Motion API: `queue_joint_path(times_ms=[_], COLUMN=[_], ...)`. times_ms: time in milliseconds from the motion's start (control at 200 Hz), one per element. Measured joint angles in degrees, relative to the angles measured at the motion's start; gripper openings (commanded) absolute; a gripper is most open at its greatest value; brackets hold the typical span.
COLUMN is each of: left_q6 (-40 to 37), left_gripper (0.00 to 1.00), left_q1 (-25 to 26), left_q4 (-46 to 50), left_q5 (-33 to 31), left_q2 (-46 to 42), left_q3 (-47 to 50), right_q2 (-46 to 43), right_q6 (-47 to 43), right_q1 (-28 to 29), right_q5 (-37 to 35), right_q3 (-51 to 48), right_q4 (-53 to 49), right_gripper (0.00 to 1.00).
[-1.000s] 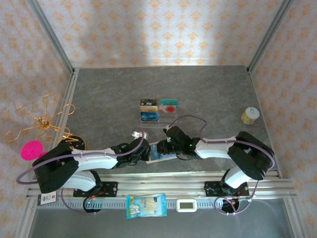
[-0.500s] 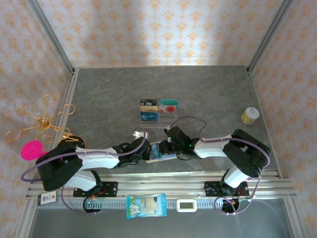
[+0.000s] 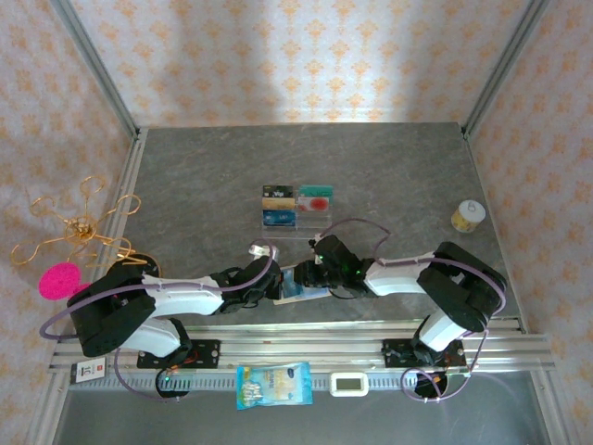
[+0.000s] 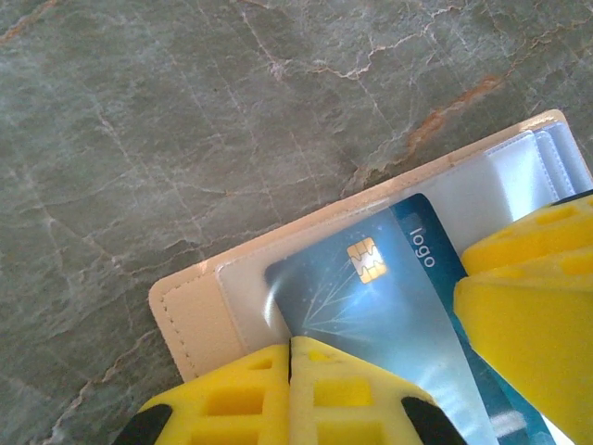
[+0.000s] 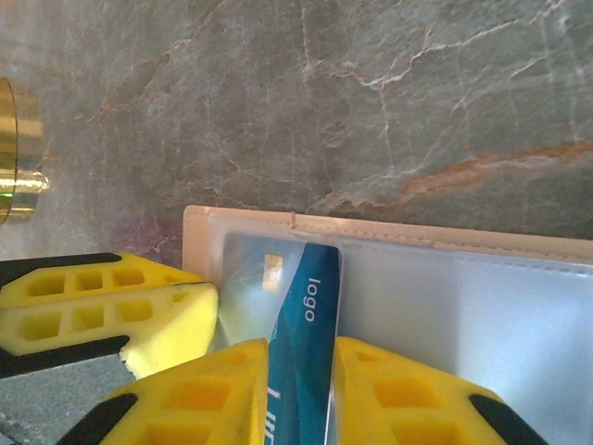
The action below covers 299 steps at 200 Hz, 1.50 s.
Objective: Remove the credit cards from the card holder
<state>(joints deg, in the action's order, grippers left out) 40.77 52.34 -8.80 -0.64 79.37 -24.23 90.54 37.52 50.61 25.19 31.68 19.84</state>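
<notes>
The tan card holder (image 3: 298,284) lies open on the table between my two grippers. In the left wrist view its beige edge (image 4: 190,315) and clear pockets show, with a blue chip credit card (image 4: 371,297) in the near pocket. My left gripper (image 4: 290,348) is shut, its tips pressed on the holder's edge beside the card. My right gripper (image 5: 301,345) stands narrowly open with its tips on the blue card (image 5: 310,306), a strip of it showing in the gap. Its yellow fingers (image 4: 528,324) also appear in the left wrist view.
A clear acrylic rack (image 3: 295,206) with several cards stands behind the holder. A small yellow jar (image 3: 468,216) sits at the right. A gold wire ornament (image 3: 74,227) and pink pad (image 3: 60,279) lie at the left, and a snack packet (image 3: 272,385) lies on the front rail.
The right arm has shifted slightly at the elbow, its gripper still at the holder. The left arm and the holder have stayed put.
</notes>
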Motion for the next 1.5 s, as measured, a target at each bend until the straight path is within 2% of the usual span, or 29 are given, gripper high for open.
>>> queue_joint_path(times_ms=[80, 245, 340, 476, 836, 946, 1051, 1086, 1156, 1261, 1316, 1366, 1497], left_q6=[-0.4, -0.4, -0.7, -0.9, -1.9, -1.9, -2.1, -2.3, -2.4, -2.1, -1.4, -1.4, 0.1], left_gripper=[0.0, 0.0, 0.0, 0.0, 0.0, 0.0, 0.33, 0.47, 0.62, 0.73, 0.9, 0.98, 0.99], left_q1=[0.0, 0.0, 0.0, 0.0, 0.0, 0.0, 0.0, 0.0, 0.0, 0.0, 0.0, 0.0, 0.1], left_q4=[0.0, -0.1, 0.0, 0.0, -0.2, 0.6, 2.5, 3.1, 4.1, 4.8, 5.0, 5.2, 6.0], left_q5=[0.0, 0.0, 0.0, 0.0, 0.2, 0.3, 0.9, 1.1, 1.3, 1.3, 1.2, 1.4, 1.5], left_q2=[0.3, 0.3, 0.2, 0.1, 0.2, 0.1, -1.7, -3.2, -6.7, -11.1, -12.7, -13.8, -15.7], left_q3=[-0.1, -0.1, -0.1, -0.1, -0.2, -0.9, -1.7, -1.8, -2.5, -3.9, -4.2, -4.2, -4.2], right_q2=[0.3, 0.3, 0.4, -0.4, -17.0, -22.4, -28.7, -29.9, -30.6, -30.3, -29.3, -27.6, -22.0], right_q6=[0.3, 0.4, 0.9, 0.9, -1.4, -4.2, -9.5, -11.7, -16.3, -23.2, -26.6, -29.8, -37.5], right_q1=[-0.5, -0.5, -0.4, -0.3, 0.2, 0.2, 0.2, 0.2, 0.1, -2.6, -5.4, -7.9, -12.7], right_q5=[0.3, 1.2, 2.1, 1.2, -13.3, -15.5, -16.5, -16.8, -17.5, -16.9, -15.4, -13.6, -7.8], right_q3=[-0.5, -1.2, -1.5, -2.2, -5.4, -6.7, -6.2, -5.2, -2.0, 3.6, 7.0, 10.2, 18.6], right_q4=[0.5, 2.5, 2.9, 2.9, -8.6, -11.1, -11.9, -12.3, -12.5, -12.3, -12.0, -11.8, -12.0], right_gripper=[0.09, 0.17, 0.0, 0.0, 0.0, 0.0, 0.0, 0.0, 0.0, 0.0, 0.0, 0.0, 0.0])
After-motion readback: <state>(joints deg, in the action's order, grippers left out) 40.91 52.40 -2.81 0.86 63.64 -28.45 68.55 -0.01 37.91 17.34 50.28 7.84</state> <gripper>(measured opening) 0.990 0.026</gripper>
